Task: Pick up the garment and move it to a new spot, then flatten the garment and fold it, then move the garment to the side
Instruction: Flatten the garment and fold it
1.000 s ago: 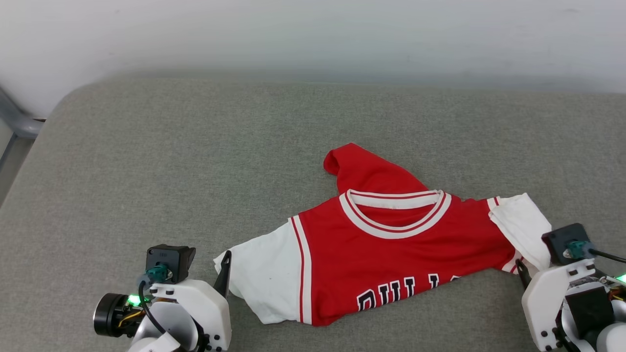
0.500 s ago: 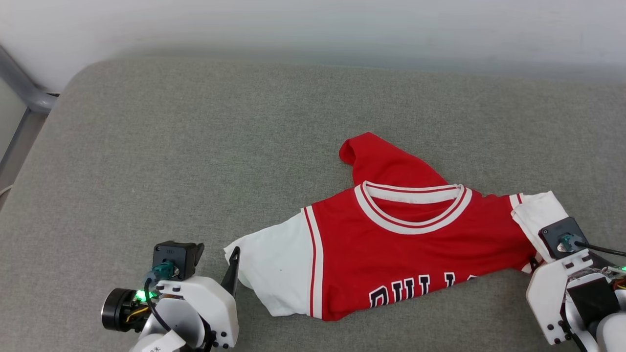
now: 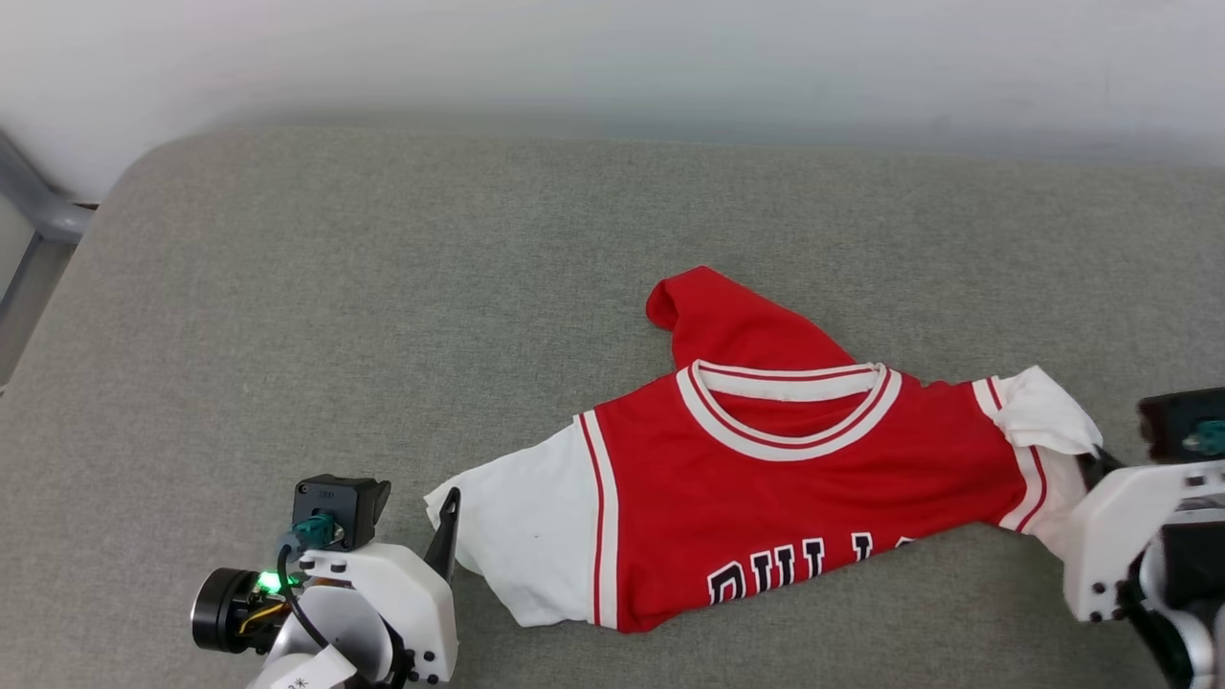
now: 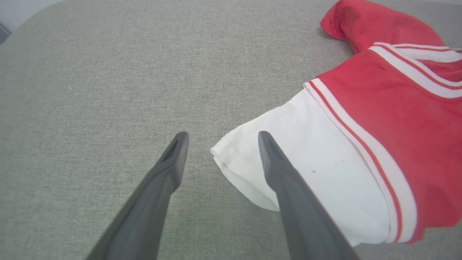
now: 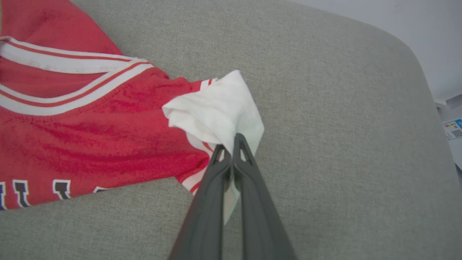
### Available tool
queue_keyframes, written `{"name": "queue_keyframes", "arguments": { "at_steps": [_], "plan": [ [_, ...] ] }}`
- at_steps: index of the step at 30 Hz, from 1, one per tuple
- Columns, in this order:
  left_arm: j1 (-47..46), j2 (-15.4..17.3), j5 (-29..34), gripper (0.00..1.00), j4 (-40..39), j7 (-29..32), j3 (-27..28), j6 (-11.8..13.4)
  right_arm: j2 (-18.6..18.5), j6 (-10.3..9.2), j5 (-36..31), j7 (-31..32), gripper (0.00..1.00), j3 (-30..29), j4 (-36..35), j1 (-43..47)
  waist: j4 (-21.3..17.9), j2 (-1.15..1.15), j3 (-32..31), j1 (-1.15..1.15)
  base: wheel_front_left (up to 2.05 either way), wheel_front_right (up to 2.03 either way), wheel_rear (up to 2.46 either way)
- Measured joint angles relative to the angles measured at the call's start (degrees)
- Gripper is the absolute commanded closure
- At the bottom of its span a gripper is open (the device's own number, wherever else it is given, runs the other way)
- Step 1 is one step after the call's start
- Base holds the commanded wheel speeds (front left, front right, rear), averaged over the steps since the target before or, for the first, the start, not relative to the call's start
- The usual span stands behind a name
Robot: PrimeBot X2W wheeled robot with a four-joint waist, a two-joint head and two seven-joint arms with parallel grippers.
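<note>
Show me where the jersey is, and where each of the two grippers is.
garment (image 3: 785, 498), head view, on its red chest panel.
left gripper (image 4: 222, 134), left wrist view, midway between its open fingertips.
right gripper (image 5: 230, 141), right wrist view, between fingertips pinching the garment.

Red shirt (image 3: 766, 478), chest: black white-outlined lettering (image 3: 809, 574), upper halves only, reads roughly "BULL", with the lower part cut off at the cloth's edge. Right wrist view: a few letter tops, not readable alone. Paper label (image 5: 453, 130) at the right edge: blue print and a code square, too small to read.
</note>
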Motion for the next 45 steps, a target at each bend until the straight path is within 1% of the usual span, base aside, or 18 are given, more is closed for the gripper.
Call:
{"name": "queue_keyframes", "arguments": {
  "at_steps": [5,7,9,12,16,17,18,19,20,24,27,31,33,37,42,45],
  "plan": [
    [0.0,0.3,0.0,0.0,-0.2,0.0,-0.2,0.1,3.9,-0.02,7.5,2.3,1.0,-8.6,0.6,-2.5,-0.9,0.0,-0.3,0.0,0.0,0.0,0.0],
    [-0.1,0.4,0.0,0.0,-0.4,0.0,-0.4,0.1,5.6,-0.01,10.9,3.7,1.0,-13.0,2.2,-4.1,-0.9,0.0,0.3,0.0,0.0,0.0,0.0],
    [-0.3,0.5,0.0,0.0,-0.4,0.0,-0.5,0.1,6.4,-0.01,13.5,5.1,1.0,-17.7,4.3,-6.3,-0.9,0.0,0.9,0.0,0.0,0.0,0.0],
    [-1.0,0.7,0.0,0.0,-0.5,0.1,-0.7,0.1,6.9,-0.01,14.4,6.1,1.0,-24.0,8.0,-9.4,-0.6,0.0,2.0,0.0,0.0,0.0,0.0],
    [-1.4,0.8,0.0,0.0,-0.3,0.0,-1.0,0.1,7.2,0.01,12.4,4.6,1.0,-30.0,12.9,-12.7,0.4,0.0,3.1,0.0,0.0,0.0,0.0],
    [-1.5,0.8,0.0,0.0,-0.2,0.0,-1.0,0.1,7.2,0.0,11.6,4.1,0.95,-31.9,14.4,-13.5,0.7,0.0,3.3,0.0,0.0,0.0,0.0],
    [-1.7,0.8,0.0,0.0,-0.1,0.0,-1.0,0.1,7.3,0.0,10.6,3.5,0.55,-33.7,15.5,-14.3,0.9,0.0,3.5,0.0,0.0,0.0,0.0],
    [-1.8,0.8,0.0,0.0,0.0,-0.1,-1.0,0.1,7.3,0.0,9.6,2.9,0.05,-35.4,16.7,-15.0,1.1,0.0,3.7,0.0,0.0,0.0,0.0],
    [-1.9,0.8,0.0,0.0,0.1,-0.1,-1.1,0.1,7.3,-0.01,8.3,2.3,0.0,-36.7,17.8,-15.7,1.3,0.0,3.7,0.0,0.0,0.0,0.0],
    [-2.0,0.8,-0.4,0.0,0.6,-0.5,-1.2,0.1,7.6,-0.02,4.9,-0.7,0.0,-40.8,21.0,-18.4,1.7,0.0,3.9,0.0,0.0,0.0,0.0],
    [-2.1,0.9,-0.4,0.0,1.1,-0.6,-1.3,0.1,7.7,-0.02,2.8,-2.6,0.0,-42.1,22.4,-20.1,1.7,0.0,3.6,0.0,0.0,0.0,0.0],
    [-2.1,0.9,-0.6,0.0,1.7,-1.2,-1.3,0.2,7.7,-0.02,0.6,-5.3,0.0,-41.5,22.8,-20.7,1.5,0.0,2.5,0.0,0.0,0.0,0.0],
    [-2.1,1.0,-0.7,0.0,1.8,-1.7,-1.3,0.2,7.7,-0.02,0.5,-7.0,0.0,-39.3,22.2,-20.9,1.4,0.0,1.6,0.0,0.0,0.0,0.0],
    [-2.0,0.8,-1.0,0.0,1.4,-4.0,-1.0,0.5,7.5,0.0,2.2,-11.4,0.0,-30.2,19.2,-18.7,0.9,0.0,-0.5,0.0,0.0,0.0,0.0],
    [-1.3,0.8,-0.9,0.0,0.6,-8.0,-0.2,1.7,3.7,-0.03,5.3,-17.8,0.0,-17.7,13.0,-11.5,0.0,0.0,-3.5,0.0,0.0,0.0,0.0],
    [-0.8,0.7,-0.7,0.0,-0.2,-11.1,-0.1,1.7,2.5,-0.01,8.0,-21.6,0.0,-12.0,8.9,-7.3,-0.6,0.0,-5.3,0.0,0.0,0.0,0.0]
  ]
}}
